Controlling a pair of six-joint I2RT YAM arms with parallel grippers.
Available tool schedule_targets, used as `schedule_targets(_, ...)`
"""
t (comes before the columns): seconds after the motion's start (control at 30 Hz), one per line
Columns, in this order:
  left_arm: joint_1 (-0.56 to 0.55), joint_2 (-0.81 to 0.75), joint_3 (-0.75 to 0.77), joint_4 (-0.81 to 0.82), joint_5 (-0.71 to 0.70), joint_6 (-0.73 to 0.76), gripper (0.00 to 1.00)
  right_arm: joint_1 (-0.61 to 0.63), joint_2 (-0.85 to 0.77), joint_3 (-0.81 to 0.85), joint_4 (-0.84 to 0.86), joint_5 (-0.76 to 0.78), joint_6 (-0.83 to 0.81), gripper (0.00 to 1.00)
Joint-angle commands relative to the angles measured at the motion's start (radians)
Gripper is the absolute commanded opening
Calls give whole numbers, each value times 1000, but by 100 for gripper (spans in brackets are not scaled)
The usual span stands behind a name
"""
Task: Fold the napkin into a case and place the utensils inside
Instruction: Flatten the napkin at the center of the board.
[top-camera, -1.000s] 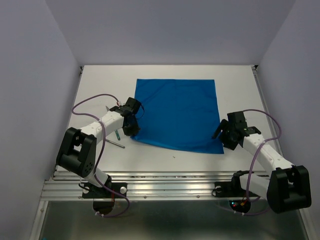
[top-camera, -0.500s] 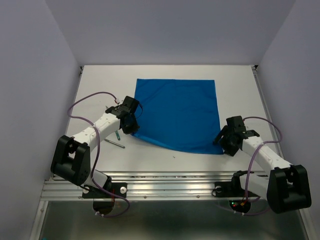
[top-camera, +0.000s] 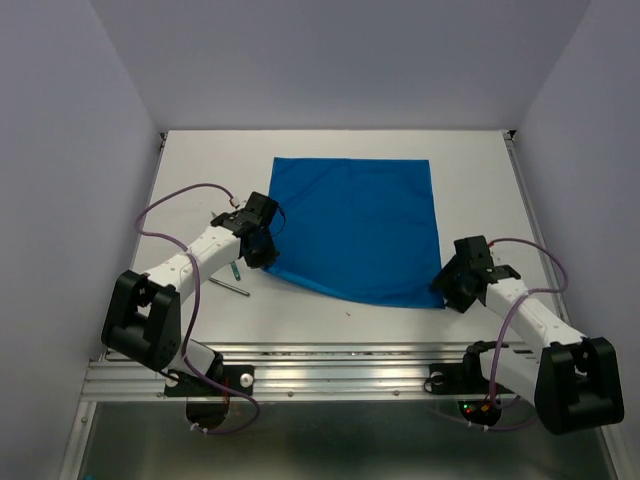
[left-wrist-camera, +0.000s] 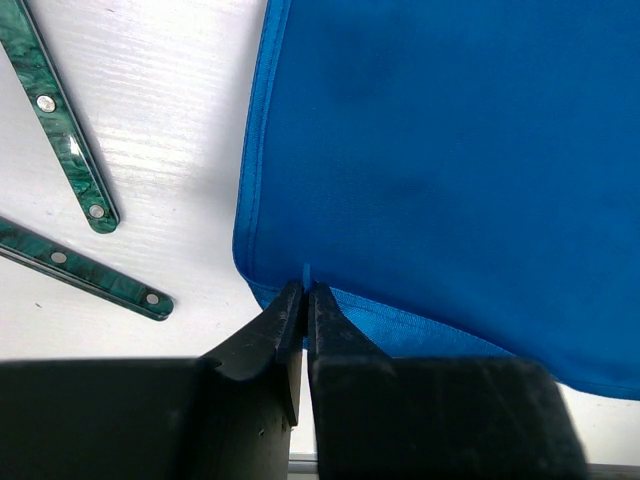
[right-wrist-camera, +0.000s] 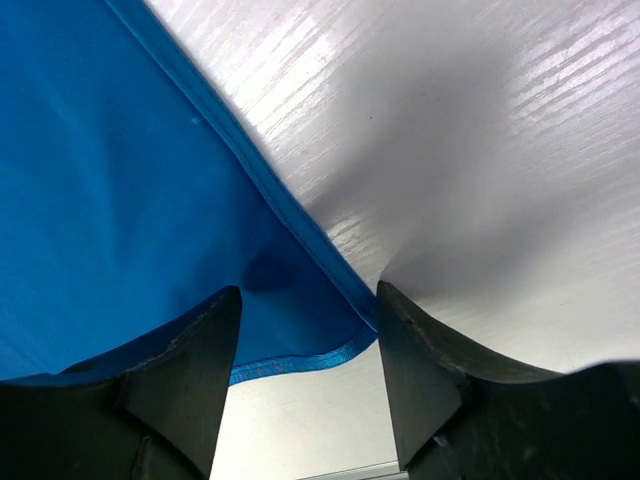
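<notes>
R claw (top-camera: 452, 285) has come down over near-right corner of napkin (top-camera: 355, 225) & its jaws are narrowing. Not pinched yet: corner sits between fingers, jaws apart. L claw (left-wrist-camera: 303, 300) unchanged, clamped on near-left corner hem. Napkin lies flat on worktop (top-camera: 200, 180) except for raised near-left corner, unfolded. Utensils (left-wrist-camera: 65, 130) just left of it, untouched. Prob. prep for 1st fold w/ both corners.
</notes>
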Motion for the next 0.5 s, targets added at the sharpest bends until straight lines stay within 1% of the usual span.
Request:
schedule_targets(0.0,-4,-9,19,6,-13,5,0,-3,-40,-23,-59,26,33,66)
schedule_targets(0.07,-4,-6,21,8,-16,2,0,-3,-59,-19,-88,45,37,68)
schedule_targets(0.27,-4,4,42,-1,-22,15,0,-3,-16,33,-170,60,56,67)
schedule_targets(0.33,-4,5,47,-1,-24,16,0,-3,-27,35,-167,68,54,65)
schedule_targets(0.43,-4,8,48,-1,-24,18,0,-3,-33,23,-145,57,53,59)
schedule_targets(0.47,-4,10,48,0,-21,19,0,-3,-31,12,-130,54,50,56)
